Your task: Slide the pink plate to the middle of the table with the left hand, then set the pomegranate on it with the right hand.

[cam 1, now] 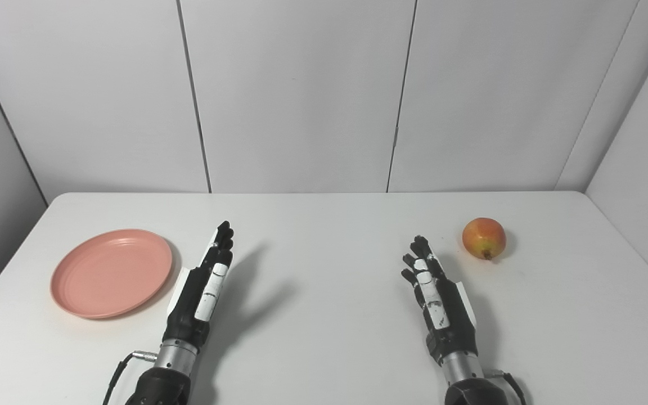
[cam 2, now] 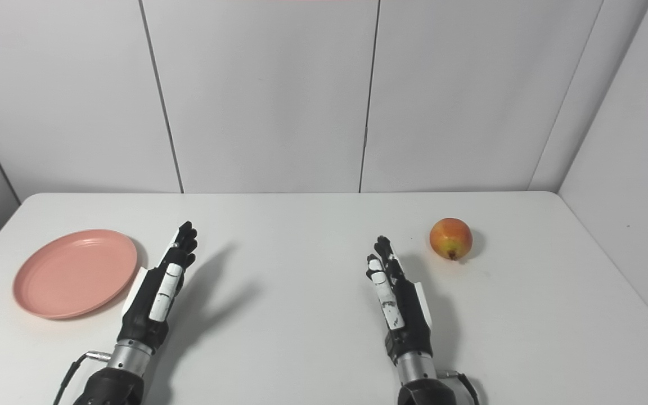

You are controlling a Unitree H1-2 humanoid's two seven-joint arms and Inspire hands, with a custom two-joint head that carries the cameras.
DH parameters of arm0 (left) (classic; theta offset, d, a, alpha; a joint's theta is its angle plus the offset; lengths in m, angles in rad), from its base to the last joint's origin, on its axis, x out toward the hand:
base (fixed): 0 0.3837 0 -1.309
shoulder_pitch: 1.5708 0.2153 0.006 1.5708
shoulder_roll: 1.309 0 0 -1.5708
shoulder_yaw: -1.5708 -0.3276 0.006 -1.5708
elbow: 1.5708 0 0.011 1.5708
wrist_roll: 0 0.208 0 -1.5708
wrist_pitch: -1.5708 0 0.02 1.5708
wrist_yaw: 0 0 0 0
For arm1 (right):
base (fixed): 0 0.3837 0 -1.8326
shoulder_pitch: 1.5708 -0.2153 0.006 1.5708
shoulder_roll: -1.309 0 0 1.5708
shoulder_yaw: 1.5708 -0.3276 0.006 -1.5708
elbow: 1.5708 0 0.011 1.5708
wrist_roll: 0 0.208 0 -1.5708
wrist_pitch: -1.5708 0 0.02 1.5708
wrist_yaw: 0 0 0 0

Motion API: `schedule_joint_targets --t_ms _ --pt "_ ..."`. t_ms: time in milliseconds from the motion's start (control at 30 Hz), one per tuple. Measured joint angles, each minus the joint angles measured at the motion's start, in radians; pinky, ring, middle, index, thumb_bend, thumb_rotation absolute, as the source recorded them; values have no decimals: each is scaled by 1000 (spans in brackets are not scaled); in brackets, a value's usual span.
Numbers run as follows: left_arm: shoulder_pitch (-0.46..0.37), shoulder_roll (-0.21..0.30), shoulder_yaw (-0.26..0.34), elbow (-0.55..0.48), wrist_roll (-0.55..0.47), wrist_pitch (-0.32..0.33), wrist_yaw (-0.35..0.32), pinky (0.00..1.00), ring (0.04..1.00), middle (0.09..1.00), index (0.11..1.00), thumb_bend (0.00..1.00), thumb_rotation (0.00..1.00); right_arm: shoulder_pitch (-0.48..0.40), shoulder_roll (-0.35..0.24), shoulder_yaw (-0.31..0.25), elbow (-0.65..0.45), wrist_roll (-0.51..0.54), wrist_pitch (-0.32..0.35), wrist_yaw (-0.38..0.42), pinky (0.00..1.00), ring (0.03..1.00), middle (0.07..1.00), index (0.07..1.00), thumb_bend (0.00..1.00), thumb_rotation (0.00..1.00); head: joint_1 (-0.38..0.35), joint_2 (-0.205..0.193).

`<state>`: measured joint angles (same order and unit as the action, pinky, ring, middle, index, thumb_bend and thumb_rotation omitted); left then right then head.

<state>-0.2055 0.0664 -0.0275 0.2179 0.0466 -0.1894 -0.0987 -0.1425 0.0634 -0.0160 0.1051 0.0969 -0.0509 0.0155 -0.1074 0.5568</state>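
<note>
- Our left hand hangs over the table with its fingers stretched forward and slightly apart, holding nothing; it sits just beside the right rim of the pink plate, and we cannot tell whether it touches that rim
- Our right hand is likewise extended with fingers apart and holding nothing, near the pomegranate but clearly apart from it
- The pink plate lies flat near the left edge of the table, well away from the middle, so we judge the slide not yet done
- The pomegranate rests on the table toward the far right, its crown end pointing toward us, so the placing step is also still ahead
- The plate is the only container here and nothing lies in it
- As we read it, the whole task remains: push the plate to the centre first, then carry the fruit over
</note>
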Motion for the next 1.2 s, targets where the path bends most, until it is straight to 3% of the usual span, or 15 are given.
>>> schedule_joint_targets --t_ms 233,533,867,967,1033,1067,1100,1167,1200 --pt "0 -1 0 -3 -3 11 -1 1000 1000 1000 1000 610 1000 0 0 -1 0 1 0 -6 916 925 951 937 594 798 -3 3" --pt "15 -13 -2 -32 -23 104 -1 1000 1000 1000 1000 625 1000 -2 0 3 2 -18 0 -17 919 932 950 938 587 795 -3 3" --pt "29 -17 -1 -58 -43 158 -2 1000 1000 1000 1000 617 1000 -4 -4 9 3 -21 0 -17 920 940 956 941 602 779 -3 5" --pt "31 -17 -5 -60 -44 159 -2 1000 1000 1000 1000 603 1000 -4 -7 11 3 -26 0 -17 936 954 971 958 584 808 34 -5" --pt "31 -17 -15 -60 -39 156 0 1000 1000 1000 1000 577 1000 -3 -16 15 2 -26 0 -16 952 959 982 974 574 819 115 -28" --pt "31 -17 -18 -60 -32 154 2 1000 1000 1000 1000 576 1000 -2 -20 17 1 -24 0 -12 953 959 983 974 574 819 115 -28" --pt "31 -19 -23 -58 -21 147 6 1000 1000 1000 1000 576 1000 -1 -23 16 0 -18 0 -4 951 956 980 977 543 819 191 -53" --pt "30 -21 -30 -50 -11 124 8 1000 1000 1000 1000 600 1000 2 -32 15 -1 -5 -1 13 947 951 978 982 515 825 210 -60" --pt "28 -23 -34 -42 0 113 10 1000 1000 1000 1000 615 1000 3 -40 14 -1 0 -2 20 955 957 985 991 499 848 260 -81"
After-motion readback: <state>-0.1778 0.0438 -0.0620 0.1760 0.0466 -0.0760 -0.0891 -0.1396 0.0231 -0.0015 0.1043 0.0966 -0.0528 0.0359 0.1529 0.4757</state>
